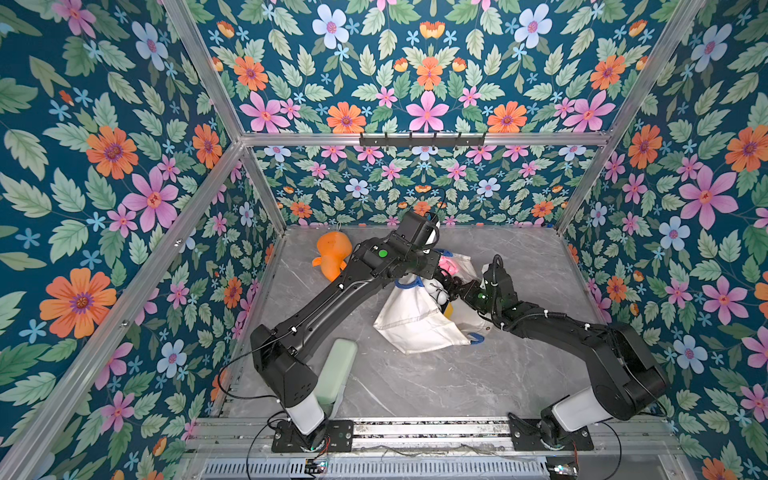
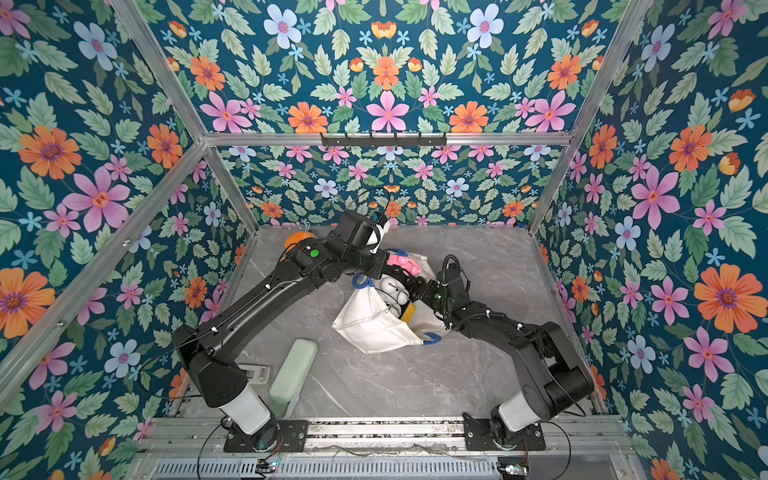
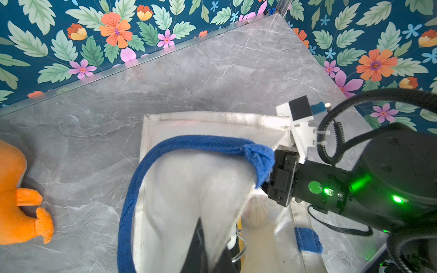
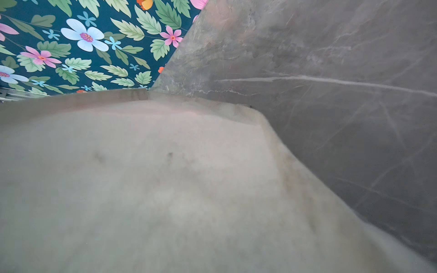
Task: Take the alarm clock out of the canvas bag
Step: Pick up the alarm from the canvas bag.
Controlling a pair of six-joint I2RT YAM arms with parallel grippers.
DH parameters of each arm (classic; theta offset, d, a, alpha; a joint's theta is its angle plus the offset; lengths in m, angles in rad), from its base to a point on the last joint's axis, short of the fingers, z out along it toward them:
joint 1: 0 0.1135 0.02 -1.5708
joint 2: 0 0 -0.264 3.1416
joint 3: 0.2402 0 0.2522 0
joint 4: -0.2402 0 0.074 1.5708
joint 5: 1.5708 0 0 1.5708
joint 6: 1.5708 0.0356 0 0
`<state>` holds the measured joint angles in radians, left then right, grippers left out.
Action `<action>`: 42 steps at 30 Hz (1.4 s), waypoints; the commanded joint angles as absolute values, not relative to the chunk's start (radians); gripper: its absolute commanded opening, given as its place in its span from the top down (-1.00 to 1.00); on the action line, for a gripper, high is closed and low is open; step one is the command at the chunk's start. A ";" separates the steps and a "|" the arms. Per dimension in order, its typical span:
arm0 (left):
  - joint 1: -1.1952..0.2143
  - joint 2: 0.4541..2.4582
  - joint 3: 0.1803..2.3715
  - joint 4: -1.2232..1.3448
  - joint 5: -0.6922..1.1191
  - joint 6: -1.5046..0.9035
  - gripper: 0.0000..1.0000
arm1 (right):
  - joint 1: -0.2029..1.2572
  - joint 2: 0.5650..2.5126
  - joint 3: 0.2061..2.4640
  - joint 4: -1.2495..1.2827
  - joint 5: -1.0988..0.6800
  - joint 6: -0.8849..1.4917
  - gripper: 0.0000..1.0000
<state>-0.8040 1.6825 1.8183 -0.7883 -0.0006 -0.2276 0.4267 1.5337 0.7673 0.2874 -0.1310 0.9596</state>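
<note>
Left jaws tight on the canvas bag [image 1: 415, 324] rim, right jaws out of sight inside it, width unclear.

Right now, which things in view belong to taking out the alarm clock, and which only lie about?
For the job: canvas bag, its edge held by the left pincer; right pincer reaching inside; the clock I cannot pick out.
Lying about: orange plush toy, pale green case.

The canvas bag [image 1: 415, 322] mid-table, two things to its left.
On the table [image 1: 478, 386] it sits near frame centre in both top views; a plush toy [image 1: 330, 255] lies to its upper left, an oblong case [image 1: 338, 368] at lower left.
</note>
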 commanded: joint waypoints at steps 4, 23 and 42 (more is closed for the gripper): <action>-0.806 1.672 1.836 -0.684 0.034 -0.223 1.00 | 0.416 1.548 0.792 0.282 -0.146 0.938 0.69; -0.807 1.673 1.828 -0.690 0.034 -0.216 1.00 | 0.403 1.649 0.895 0.274 -0.194 0.900 0.72; -0.806 1.654 1.747 -0.661 -0.166 -0.233 1.00 | 0.413 1.383 0.912 -0.028 -0.140 0.737 1.00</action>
<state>-0.8055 1.6634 1.7435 -0.7326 -0.1173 -0.2325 0.4103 1.4216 0.9058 0.0521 -0.1547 0.7727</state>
